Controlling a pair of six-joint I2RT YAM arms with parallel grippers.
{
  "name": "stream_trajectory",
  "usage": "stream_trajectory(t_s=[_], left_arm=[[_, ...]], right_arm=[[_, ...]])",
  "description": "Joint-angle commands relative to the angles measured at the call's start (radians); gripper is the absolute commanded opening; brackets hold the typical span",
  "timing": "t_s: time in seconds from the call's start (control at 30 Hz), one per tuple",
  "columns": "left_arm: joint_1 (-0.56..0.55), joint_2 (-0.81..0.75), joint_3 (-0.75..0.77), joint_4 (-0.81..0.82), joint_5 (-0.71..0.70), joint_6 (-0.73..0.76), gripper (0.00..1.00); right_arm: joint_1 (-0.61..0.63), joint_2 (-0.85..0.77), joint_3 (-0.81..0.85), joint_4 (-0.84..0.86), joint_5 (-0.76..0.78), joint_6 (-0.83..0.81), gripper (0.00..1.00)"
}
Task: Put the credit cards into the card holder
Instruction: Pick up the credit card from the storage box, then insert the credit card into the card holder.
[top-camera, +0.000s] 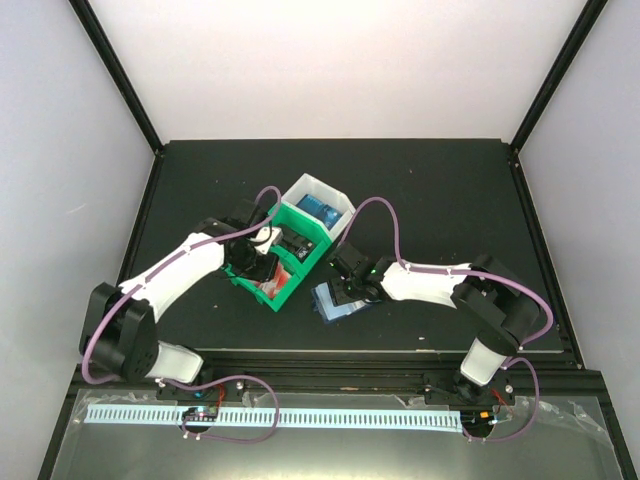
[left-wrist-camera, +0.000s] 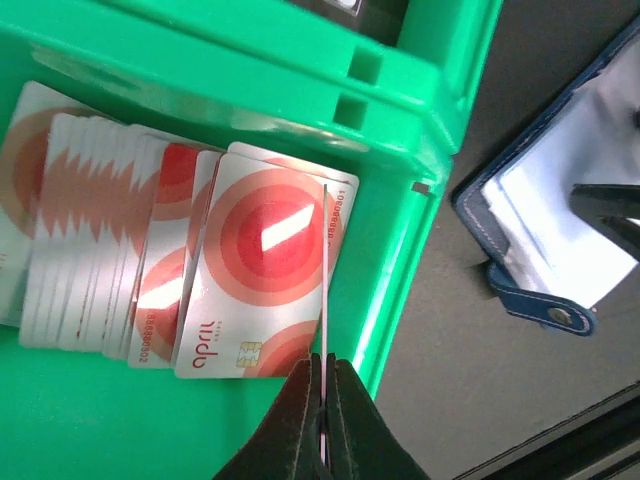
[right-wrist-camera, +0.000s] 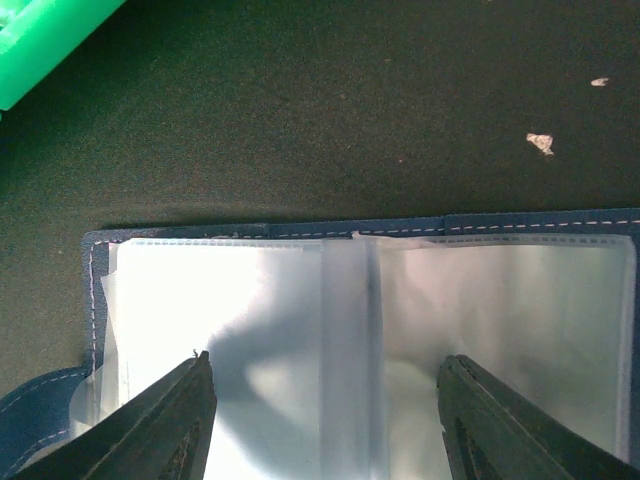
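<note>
At the near edge of the dark tabletop (top-camera: 450, 190), the two arms were bolted side by side. The right arm (top-camera: 440, 280) reached in toward the middle. Its jaws were wide open and held nothing. They hung right over the card holder (right-wrist-camera: 350, 330). I could not tell if the tips touched it.

The card holder lay open and flat on the tabletop, just beside the green bin (top-camera: 305, 262). Its clear sleeves (right-wrist-camera: 230, 320) faced up, and its dark blue edge showed around them. Its clasp tab (left-wrist-camera: 550, 315) stuck out at one side.

The left arm (top-camera: 170, 270) reached into the nearest part of the green bin. Its jaws were shut tight on one card (left-wrist-camera: 325, 270). That card stood on its edge, so from the wrist it looked like a thin line. It was at the end of the row of red-and-white cards (left-wrist-camera: 150, 250), close to the bin's wall. The other cards leaned on each other in the bin.

Farther back, a white bin (top-camera: 318, 187) touched the far end of the green one. Blue cards (top-camera: 320, 210) sat inside it.
</note>
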Motion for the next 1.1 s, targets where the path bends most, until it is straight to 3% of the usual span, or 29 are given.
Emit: stream_trajectory(t_s=[0.0, 0.23, 0.4, 0.6, 0.8, 0.93, 1.07], left_arm=[[-0.004, -0.066, 0.057, -0.063, -0.031, -0.020, 0.02], [-0.004, -0.166, 0.083, -0.058, -0.002, -0.061, 0.02], [-0.003, -0.258, 0.066, 0.070, 0.117, -0.162, 0.02], [-0.002, -0.344, 0.029, 0.282, 0.264, -0.405, 0.02], [-0.002, -0.386, -0.026, 0.551, 0.480, -0.621, 0.02], [-0.005, -0.382, -0.078, 0.683, 0.626, -0.747, 0.02], [-0.006, -0.410, -0.121, 0.795, 0.675, -0.861, 0.02]], right_arm=[[-0.002, 0.008, -0.002, -0.024, -0.007, 0.007, 0.63], [-0.007, -0.067, 0.035, -0.073, 0.001, 0.007, 0.64], [-0.047, -0.148, 0.057, -0.083, -0.060, -0.015, 0.68], [-0.172, -0.319, 0.034, -0.007, -0.328, -0.015, 0.72], [-0.225, -0.486, -0.056, 0.329, -0.707, 0.186, 0.78], [-0.224, -0.485, -0.048, 0.437, -0.796, 0.327, 0.76], [-0.223, -0.473, -0.024, 0.428, -0.810, 0.401, 0.66]])
